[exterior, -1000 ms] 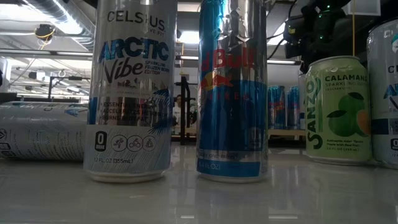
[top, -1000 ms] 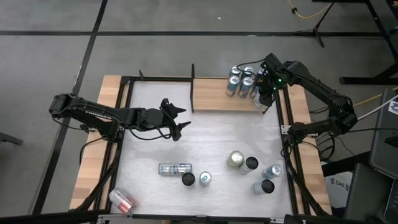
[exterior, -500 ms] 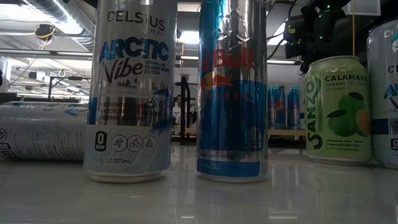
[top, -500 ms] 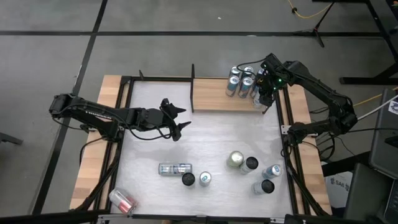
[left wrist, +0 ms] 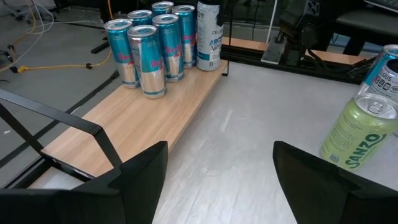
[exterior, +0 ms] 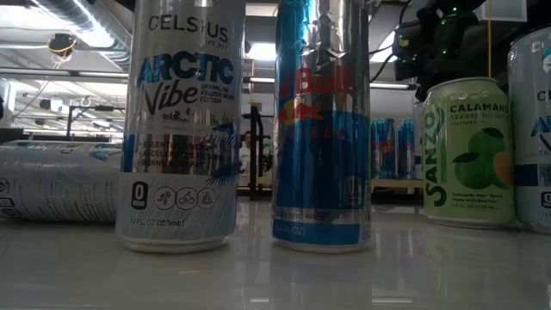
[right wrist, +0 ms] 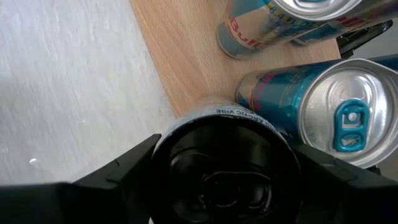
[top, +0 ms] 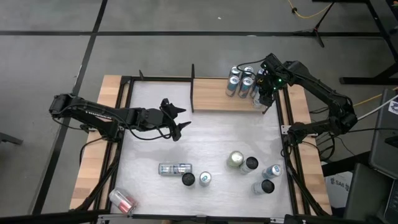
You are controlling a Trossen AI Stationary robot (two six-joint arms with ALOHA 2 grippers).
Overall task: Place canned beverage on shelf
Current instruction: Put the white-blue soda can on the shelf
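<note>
The shelf (top: 214, 98) stands at the table's far side, a light wooden board with black uprights. Several blue cans (top: 241, 79) are grouped at its right end and show in the left wrist view too (left wrist: 152, 43). My right gripper (top: 264, 93) is there, shut on a black-topped Celsius can (right wrist: 224, 162), which also shows in the left wrist view (left wrist: 209, 34). My left gripper (top: 177, 118) hangs open above the table's left middle, nothing between its fingers (left wrist: 221, 162). My right gripper pinches the Celsius can's top end (right wrist: 217, 121) between its two fingers (right wrist: 118, 168), one on each side just below the rim. The fingers come steeply from above. The can stays upright, its base seemingly on the shelf's near right corner (left wrist: 208, 67), beside the blue cans.
Loose cans stand on the table's near half: a green Sanzo can (top: 236, 159), black-topped cans (top: 250, 164) (top: 188, 179), a silver-topped one (top: 204, 178), a can lying flat (top: 175, 168). A pink can (top: 122, 200) lies at the table top's near left corner. The shelf's left part is bare.
</note>
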